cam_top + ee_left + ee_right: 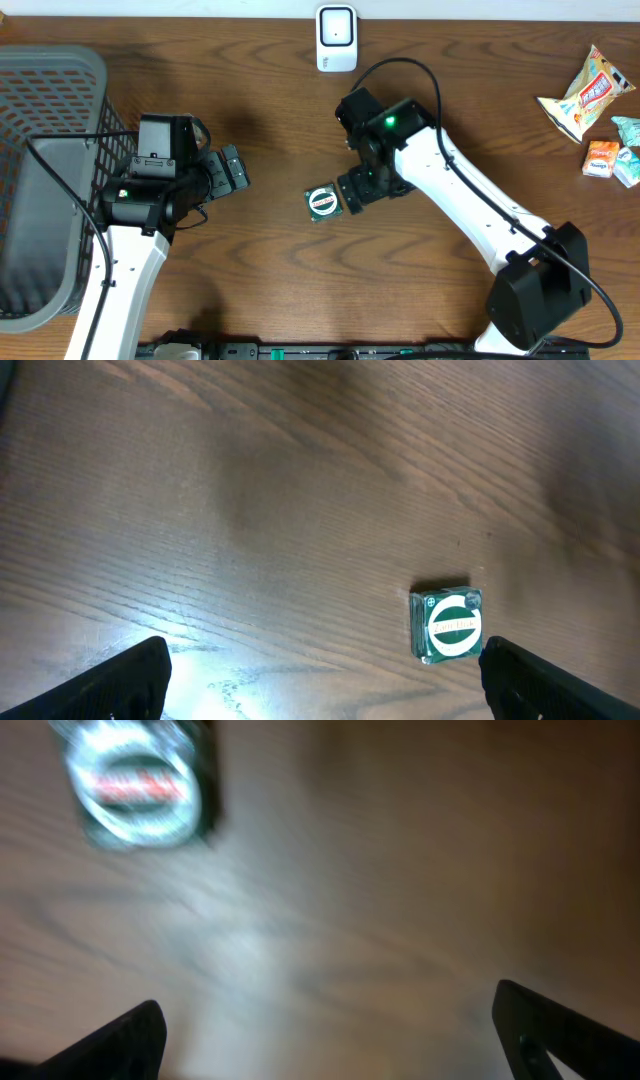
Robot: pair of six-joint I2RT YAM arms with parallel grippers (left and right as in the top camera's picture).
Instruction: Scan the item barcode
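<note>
The item [322,201] is a small green square packet with a white round label, lying flat on the wooden table near the middle. My right gripper [352,192] hovers just to its right, open and empty. In the right wrist view the item [135,782] is blurred at the upper left, outside the wide-apart fingers of the gripper [325,1020]. My left gripper [236,168] is open further left. In its wrist view the item [447,625] lies just inside the right fingertip of the gripper [322,680]. No barcode shows on the item's top face.
A white scanner [336,38] stands at the table's back edge, centre. A grey mesh basket [50,150] fills the left side. A snack bag [585,95] and small packets [605,158] lie at the far right.
</note>
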